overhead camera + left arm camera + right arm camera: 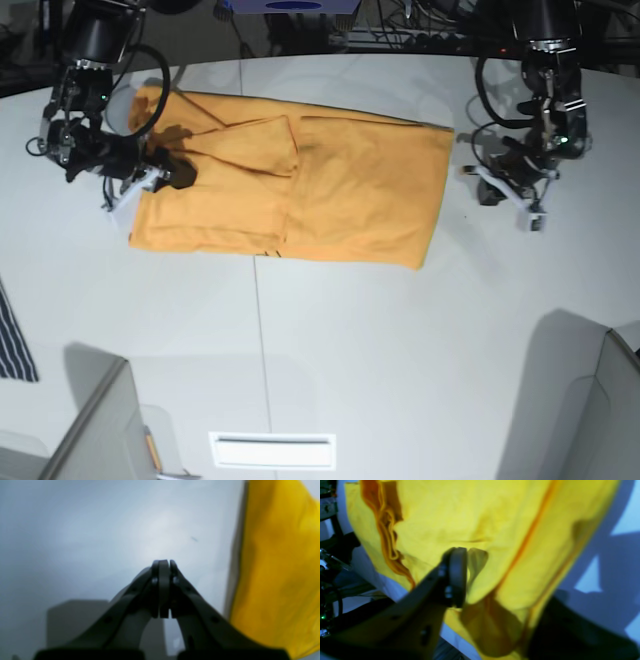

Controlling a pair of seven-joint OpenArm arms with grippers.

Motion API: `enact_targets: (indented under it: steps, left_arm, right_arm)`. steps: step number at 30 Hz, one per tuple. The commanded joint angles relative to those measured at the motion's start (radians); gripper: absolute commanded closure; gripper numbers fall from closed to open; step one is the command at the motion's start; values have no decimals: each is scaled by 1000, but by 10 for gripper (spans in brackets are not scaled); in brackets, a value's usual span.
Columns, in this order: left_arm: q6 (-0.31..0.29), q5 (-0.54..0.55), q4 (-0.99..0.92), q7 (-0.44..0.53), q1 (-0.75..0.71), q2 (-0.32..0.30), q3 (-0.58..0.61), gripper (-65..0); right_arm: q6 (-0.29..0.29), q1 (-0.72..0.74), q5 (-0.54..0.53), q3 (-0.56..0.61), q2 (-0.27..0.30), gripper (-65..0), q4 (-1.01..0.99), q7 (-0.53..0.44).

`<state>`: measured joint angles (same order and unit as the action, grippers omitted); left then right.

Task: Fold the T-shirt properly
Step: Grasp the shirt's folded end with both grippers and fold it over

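The orange-yellow T-shirt (330, 185) lies flat on the white table (350, 330), with its left part folded over in layers. My right gripper (170, 178) is at the shirt's left edge. In the right wrist view a bunched fold of the T-shirt (495, 542) fills the space inside my right gripper (482, 580); both fingers show (457, 575), with the cloth between them. My left gripper (165, 565) is shut and empty, hovering over bare table just off the shirt's right edge (275, 567). In the base view the left gripper (495, 190) is right of the shirt.
A dark striped garment (15, 345) hangs at the table's left edge. Grey box-like panels stand at the front left (110, 430) and front right (600, 400). Cables and equipment (400, 25) crowd the far edge.
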<state>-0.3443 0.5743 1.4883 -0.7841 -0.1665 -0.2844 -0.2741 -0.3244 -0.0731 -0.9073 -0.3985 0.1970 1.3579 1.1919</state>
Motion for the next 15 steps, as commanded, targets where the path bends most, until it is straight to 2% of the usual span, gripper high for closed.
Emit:
enact_targets:
  steps: [1,3,4,15]
  left_arm:
    - [-6,6,8,18,14,-14,11,0]
    - [-5,6,7,16,26,-13,45,0]
    - [-5,6,5,16,29,-11,55,0]
    - [-5,6,-28,10,72,-9,267,0]
  right_arm:
    - [11,6,21,0,15,-95,5,0]
    - [12,9,21,0,20,-14,5,-7]
    - [12,16,21,0,20,0,5,-5]
    - [15,46,24,3,35,0,16,-5]
